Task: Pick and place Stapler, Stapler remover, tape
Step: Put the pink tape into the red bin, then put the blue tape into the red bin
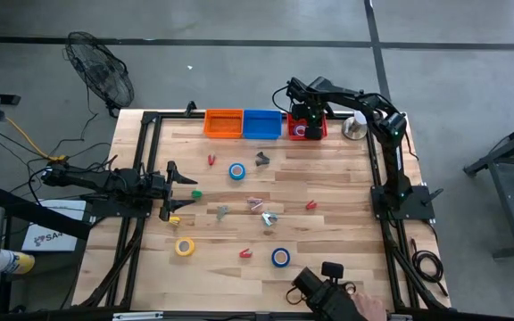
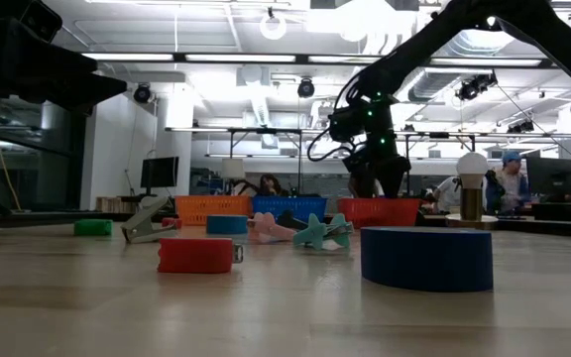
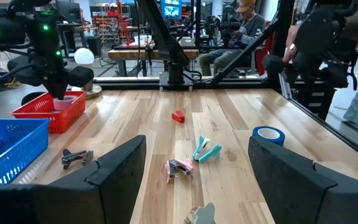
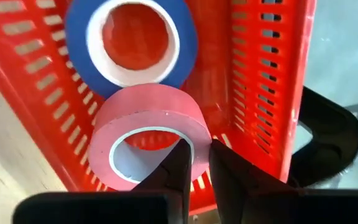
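Note:
My right gripper [image 1: 309, 123] hangs over the red basket [image 1: 318, 134] at the table's far edge, pointing steeply down, shut on a pink tape roll [image 4: 145, 134]. A blue tape roll [image 4: 132, 40] lies flat in the same basket. Two more blue rolls [image 1: 237, 171] [image 1: 280, 258] and a yellow roll [image 1: 184, 247] lie flat on the table. Small red staplers [image 1: 211, 160] [image 1: 310, 205] and claw-shaped staple removers [image 1: 262, 160] [image 1: 269, 218] are scattered mid-table. My left gripper [image 1: 178, 191] waits open and level at the table's left side. My right gripper pinches the pink roll's wall [image 4: 199, 144], one finger inside the roll's open centre and one outside it. The fingers come from above, slanting down. The roll sits tilted inside the red basket, partly over the blue roll; whether it touches the basket floor I cannot tell.
An orange basket [image 1: 224, 123] and a blue basket [image 1: 261, 123] stand left of the red one along the far edge. A white ball on a metal base [image 1: 355, 127] stands right of it. A person's hand [image 1: 368, 306] holds a device at the near edge.

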